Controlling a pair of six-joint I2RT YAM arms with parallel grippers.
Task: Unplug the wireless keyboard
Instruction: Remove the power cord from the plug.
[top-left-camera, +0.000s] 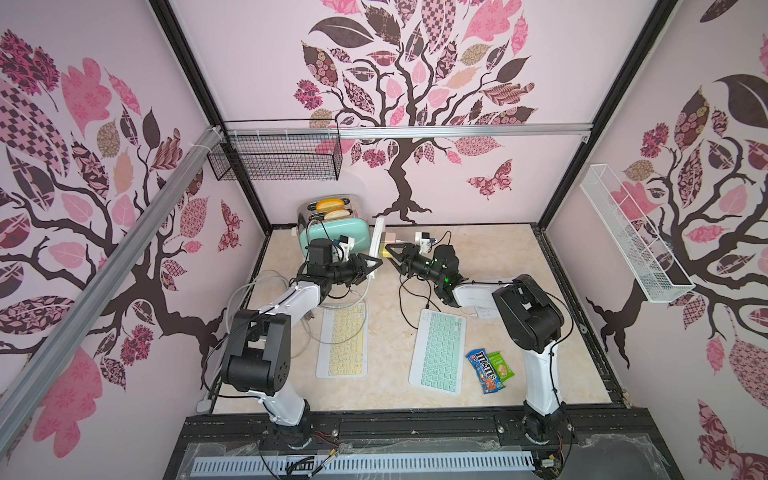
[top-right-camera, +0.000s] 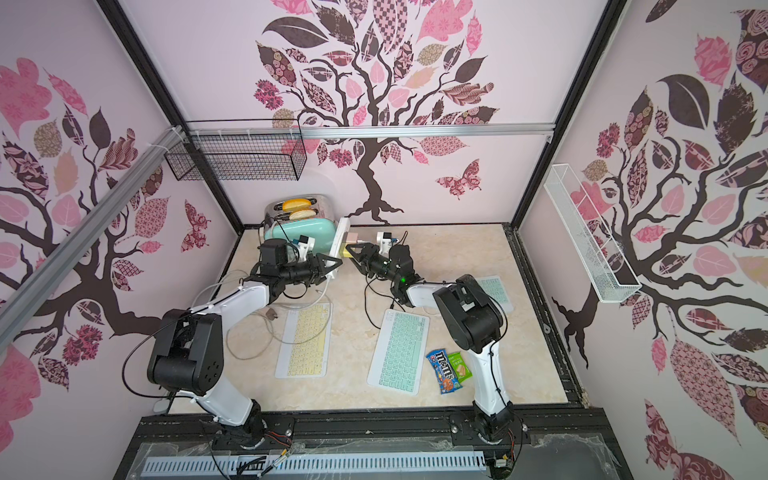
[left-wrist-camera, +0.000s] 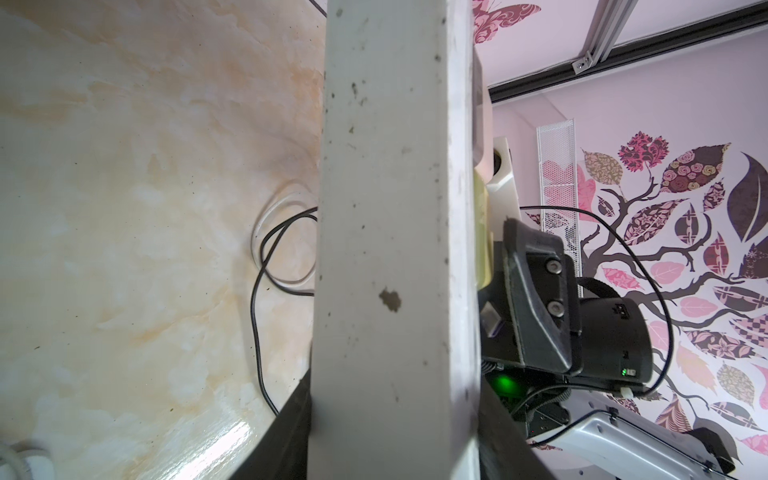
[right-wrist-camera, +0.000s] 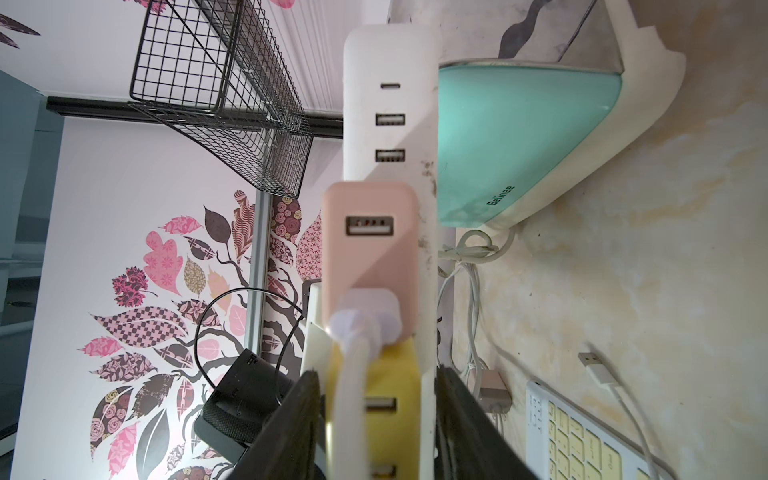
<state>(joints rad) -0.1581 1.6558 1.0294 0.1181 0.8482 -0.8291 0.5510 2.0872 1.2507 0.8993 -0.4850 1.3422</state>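
Observation:
Two wireless keyboards lie flat in both top views, a yellow one (top-left-camera: 343, 340) and a green one (top-left-camera: 438, 351). My left gripper (left-wrist-camera: 392, 436) is shut on a white power strip (top-left-camera: 377, 243) and holds it upright on edge beside the toaster. A pink adapter (right-wrist-camera: 370, 249) and a yellow adapter (right-wrist-camera: 399, 374) are plugged into the strip's face. A white cable plug (right-wrist-camera: 365, 320) sits in the pink adapter. My right gripper (right-wrist-camera: 376, 415) is closing on the yellow adapter, one finger at each side. I cannot tell which keyboard the white cable serves.
A mint toaster (top-left-camera: 332, 228) with bread stands behind the strip. A loose USB plug (right-wrist-camera: 590, 359) lies near the yellow keyboard. Snack packets (top-left-camera: 486, 370) lie right of the green keyboard. A third keyboard (top-right-camera: 494, 293) shows behind the right arm. Wire baskets (top-left-camera: 278, 158) hang on the walls.

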